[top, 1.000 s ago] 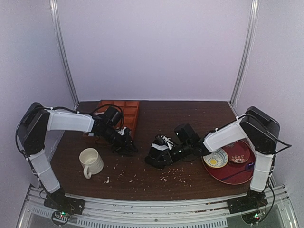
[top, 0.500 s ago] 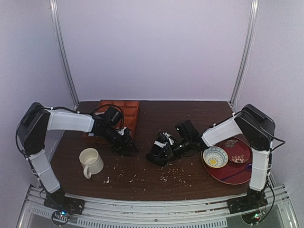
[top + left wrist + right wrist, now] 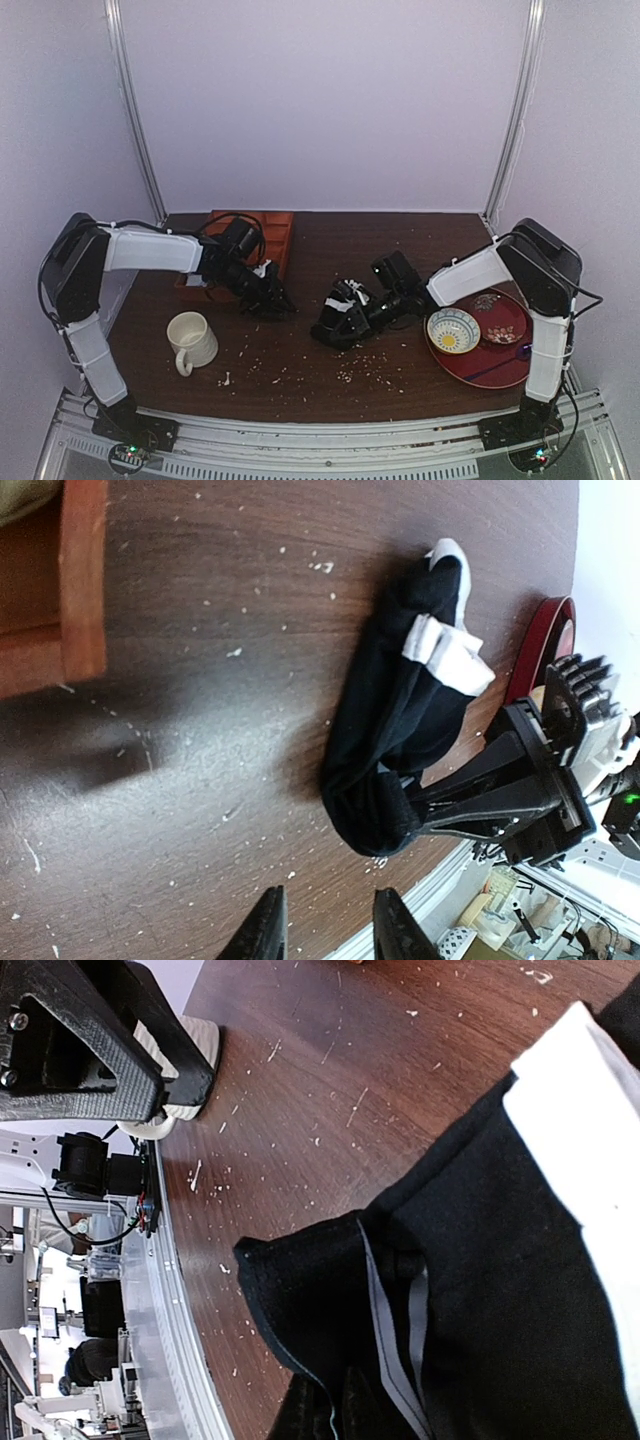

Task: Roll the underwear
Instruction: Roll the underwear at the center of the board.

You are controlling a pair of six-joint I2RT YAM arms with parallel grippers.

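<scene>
Underwear (image 3: 400, 720) pinched in right end effector (image 3: 395, 815) w/ fingers clamped; left end effector (image 3: 325, 930) slightly open, holding nothing.

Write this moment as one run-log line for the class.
left gripper: open, empty, above table | right gripper: shut on black soft fabric underwear with white edging | stage: rolling in progress | cream ceramic mug: untouched
</scene>
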